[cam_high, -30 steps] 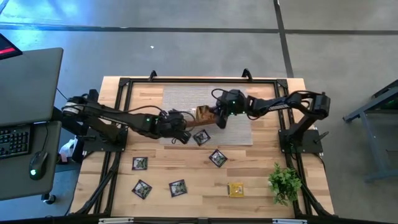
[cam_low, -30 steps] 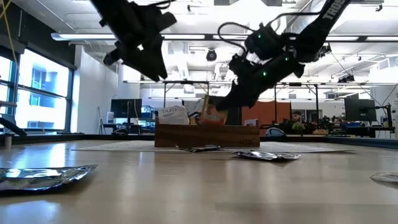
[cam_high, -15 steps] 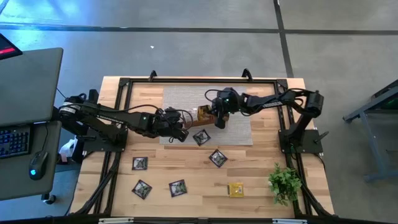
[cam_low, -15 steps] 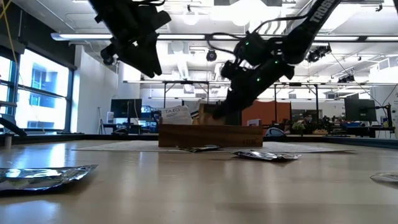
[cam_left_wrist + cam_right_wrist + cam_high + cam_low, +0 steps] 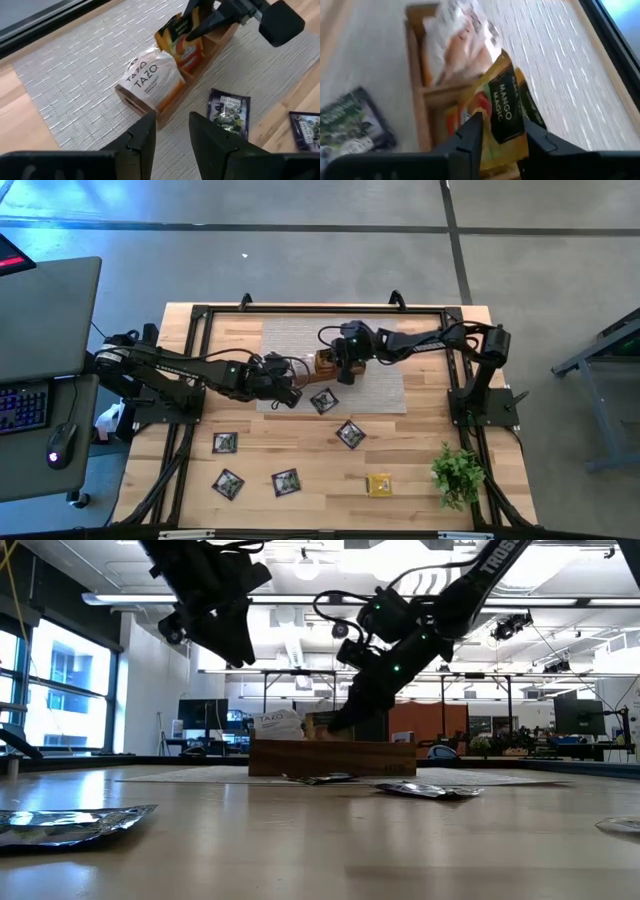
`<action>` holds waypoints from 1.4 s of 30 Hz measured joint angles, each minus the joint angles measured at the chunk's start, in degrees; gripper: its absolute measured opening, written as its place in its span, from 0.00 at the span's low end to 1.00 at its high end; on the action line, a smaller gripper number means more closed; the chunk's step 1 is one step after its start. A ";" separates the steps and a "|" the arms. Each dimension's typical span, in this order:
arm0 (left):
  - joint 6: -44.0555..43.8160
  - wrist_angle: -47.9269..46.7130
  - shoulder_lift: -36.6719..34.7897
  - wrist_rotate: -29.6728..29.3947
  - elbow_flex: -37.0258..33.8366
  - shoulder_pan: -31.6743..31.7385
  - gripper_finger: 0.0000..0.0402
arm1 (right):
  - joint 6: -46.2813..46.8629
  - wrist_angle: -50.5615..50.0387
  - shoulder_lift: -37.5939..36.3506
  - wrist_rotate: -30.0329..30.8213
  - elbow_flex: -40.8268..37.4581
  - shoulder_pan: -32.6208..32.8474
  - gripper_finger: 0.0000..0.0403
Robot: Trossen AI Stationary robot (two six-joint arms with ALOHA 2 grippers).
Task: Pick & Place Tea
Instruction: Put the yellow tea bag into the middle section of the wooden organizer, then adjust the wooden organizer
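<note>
The brown wooden tray (image 5: 172,107) stands on a grey mat (image 5: 385,340). White sachets (image 5: 152,80) lean in its end compartment and orange-yellow ones (image 5: 182,45) in the middle one. My right gripper (image 5: 338,370) reaches down into the middle compartment, opening around a yellow "Mango Magic" sachet (image 5: 505,107). My left gripper (image 5: 290,393) hovers open above the mat on the tray's near-left side, holding nothing. Dark sachets (image 5: 322,401) (image 5: 349,433) (image 5: 225,443) and a yellow one (image 5: 379,484) lie flat on the table. My right gripper is letting go of the yellow sachet between its two fingers (image 5: 470,135), which stand at the sachet's two side edges (image 5: 520,112) with its printed face showing in the gap. The fingers slant down from the table's right. The sachet stands tilted, its lower part inside the tray's middle compartment.
Two more dark sachets (image 5: 228,483) (image 5: 286,481) lie near the table's front edge. A small green plant (image 5: 458,472) stands at the front right. Black frame rails run along the table's sides. A desk with keyboard and mouse stands beyond the left edge.
My right gripper has moved toward the table's left and down, carrying the yellow-orange sachet over the tray and into its middle compartment. In the low view the sachet, first showing above the tray wall, has sunk behind it. My left gripper has stayed almost still.
</note>
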 joint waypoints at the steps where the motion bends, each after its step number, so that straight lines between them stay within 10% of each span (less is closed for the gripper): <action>1: -0.14 0.01 0.00 -0.08 0.00 0.00 0.29 | 0.01 -1.43 -0.07 0.83 0.50 0.00 0.24; 16: -2.37 5.23 9.24 6.15 0.02 0.00 0.29 | -0.46 -6.67 -1.51 0.38 3.52 2.86 0.27; 25: 4.02 17.96 18.29 13.26 0.02 1.04 0.29 | -2.51 -7.46 -5.59 13.32 3.46 4.78 0.27; 42: 5.62 10.45 21.99 14.40 0.00 10.73 0.29 | 2.49 -19.81 -19.69 7.45 3.46 6.84 0.27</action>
